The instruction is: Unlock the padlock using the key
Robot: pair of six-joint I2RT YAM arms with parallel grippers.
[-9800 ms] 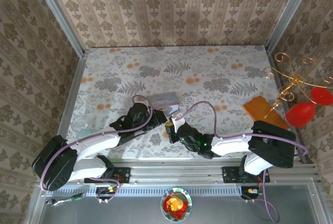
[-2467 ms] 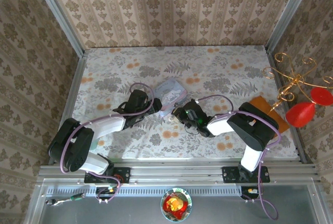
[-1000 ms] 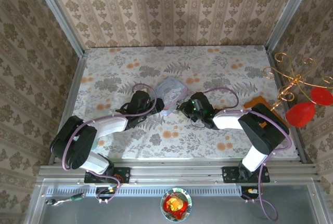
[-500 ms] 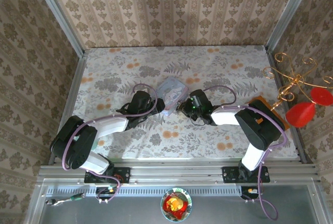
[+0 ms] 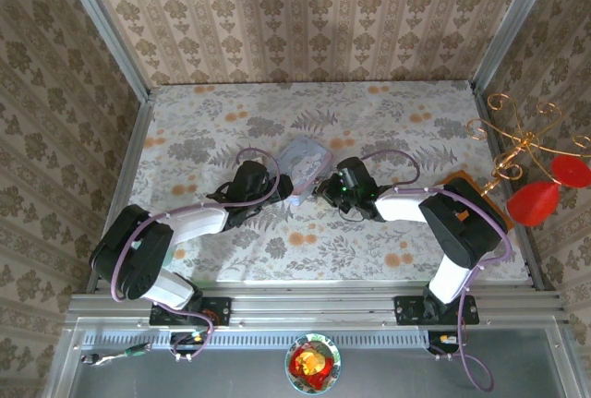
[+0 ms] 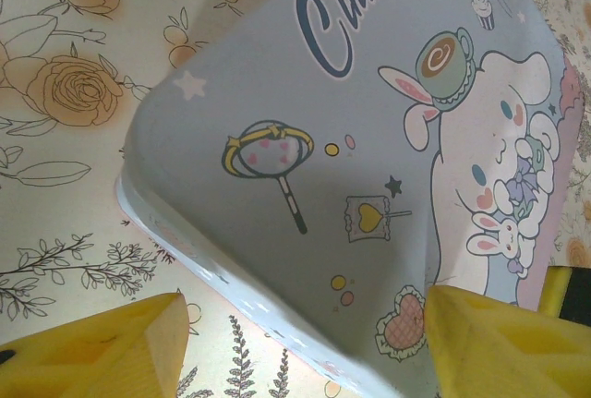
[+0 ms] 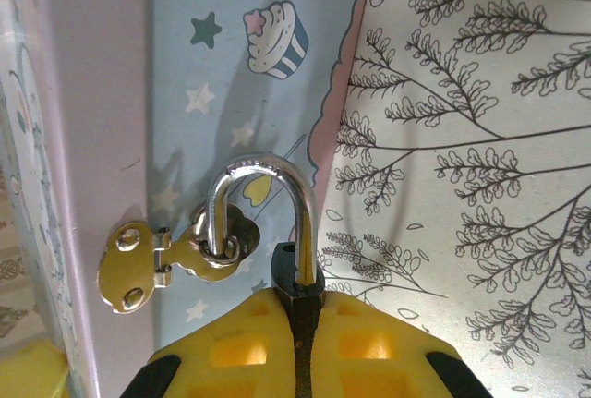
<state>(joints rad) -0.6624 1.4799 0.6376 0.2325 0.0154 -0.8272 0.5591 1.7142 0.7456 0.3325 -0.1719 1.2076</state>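
A pale blue cartoon tin [image 5: 305, 160] lies mid-table. Its corner [image 6: 369, 139] sits between the yellow fingers of my left gripper [image 6: 305, 324]. That gripper stands open, and the left finger [image 6: 102, 352] is a little apart from the tin's edge. My right gripper [image 7: 302, 310] is shut on the small dark body of the padlock [image 7: 300, 280]. The silvery shackle [image 7: 263, 169] has one leg in the body. Its other leg is out of its hole and hooked through the ring of the tin's hasp [image 7: 148, 264]. The key is hidden.
A gold wire stand [image 5: 517, 153] with red ornaments [image 5: 533, 202] and an orange card [image 5: 466, 197] stand at the right edge. Patterned walls close in the table on three sides. A small bowl [image 5: 312, 363] sits below the near rail.
Over ten seconds the tin has turned and slid farther from the bases, and both grippers have gone with it. In the last second the tin and the right gripper barely shifted.
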